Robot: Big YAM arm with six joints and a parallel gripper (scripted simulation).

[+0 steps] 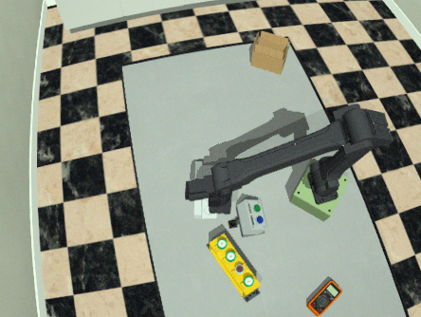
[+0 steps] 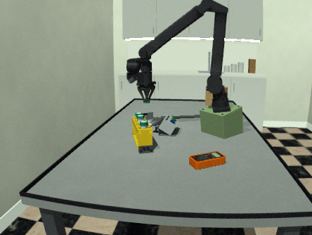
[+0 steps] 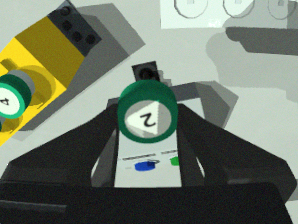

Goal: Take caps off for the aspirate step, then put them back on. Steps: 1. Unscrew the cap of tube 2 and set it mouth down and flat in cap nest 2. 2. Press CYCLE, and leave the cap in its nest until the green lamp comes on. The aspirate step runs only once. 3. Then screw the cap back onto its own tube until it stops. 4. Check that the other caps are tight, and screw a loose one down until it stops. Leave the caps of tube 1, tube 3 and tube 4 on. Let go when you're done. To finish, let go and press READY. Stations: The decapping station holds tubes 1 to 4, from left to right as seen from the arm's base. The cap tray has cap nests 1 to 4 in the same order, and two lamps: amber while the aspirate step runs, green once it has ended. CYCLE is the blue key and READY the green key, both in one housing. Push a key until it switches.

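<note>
The yellow, long block-shaped decapping station (image 1: 223, 261) (image 2: 143, 137) (image 3: 50, 60) stands on the grey table (image 1: 166, 119) (image 2: 116, 176) (image 3: 270, 120), with green, white-topped round caps on tube 1 (image 1: 248, 281) (image 2: 143, 124), tube 3 (image 1: 230, 256) and tube 4 (image 1: 222, 243) (image 3: 10, 100); tube 2 (image 1: 239, 269) is open. Its green round cap marked 2 (image 2: 146, 101) (image 3: 147, 112) is pinched between the fingers of the black parallel gripper (image 1: 220, 205) (image 2: 146, 100) (image 3: 147, 113), numbered face toward the wrist camera, above table height and off the station's tube 4 end. Near that same end lies the white flat cap tray (image 1: 204, 210) (image 3: 215, 17), partly hidden by the arm from above; its lamps cannot be made out. The pale grey sloped housing (image 1: 251, 225) (image 2: 166, 126) (image 3: 145, 180), bearing a blue round key (image 1: 260, 219) (image 2: 172, 122) (image 3: 145, 166) and a green round key (image 1: 257, 208) (image 2: 173, 119) (image 3: 175, 161), sits near the station, on the side toward the arm's green block base (image 1: 313, 204) (image 2: 223, 123). An orange boxy multimeter (image 1: 324, 298) (image 2: 207, 160) lies well apart from the station, beyond its tube 1 end; a brown open cardboard box (image 1: 269, 53) stands far past the opposite end.
</note>
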